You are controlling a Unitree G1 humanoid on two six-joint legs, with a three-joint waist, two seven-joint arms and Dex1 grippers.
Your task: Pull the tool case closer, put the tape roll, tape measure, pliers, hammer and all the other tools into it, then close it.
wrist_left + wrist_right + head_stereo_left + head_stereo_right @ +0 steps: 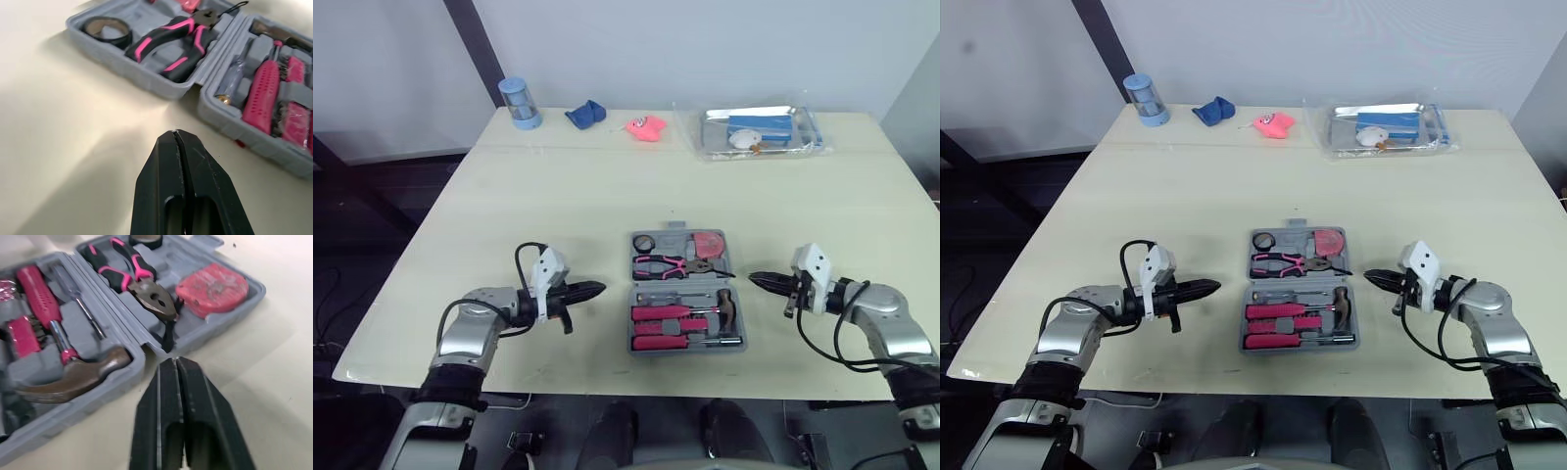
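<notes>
— How do your hands stand?

— My left gripper (595,289) has its two fingers pressed together and carries nothing. My right gripper (756,280) is the same. Both are low over the table (558,186).

— And the tool case?

— The tool case (146,81) lies open between them, at 3 o'clock from my left gripper and at 9 o'clock from my right. The pliers (668,264), tape roll (644,242) and tape measure (709,243) sit in the far half, and the hammer (724,308) in the near half.

— How will it handle?

— I think it is stiff plastic, rather heavy with the steel inside, and it will slide easily. I would take the far half by its 12 o'clock rim and fold it slowly, because the pliers may fall out.
</notes>
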